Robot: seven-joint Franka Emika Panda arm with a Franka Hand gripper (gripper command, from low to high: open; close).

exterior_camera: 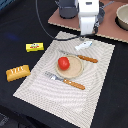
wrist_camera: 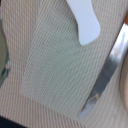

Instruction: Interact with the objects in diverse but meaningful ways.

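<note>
The white-and-blue fish lies on the woven placemat, at its far edge. My gripper hangs just above and behind the fish; I cannot tell how its jaws stand. In the wrist view the fish's white end shows next to a knife blade. The red tomato sits on the tan plate. The yellow box and the orange-brown bread loaf lie on the black cloth at the exterior view's left.
A wooden-handled knife and a fork flank the plate. A wooden board at the back holds a grey pot and another pot behind the arm. A cable trails over the cloth.
</note>
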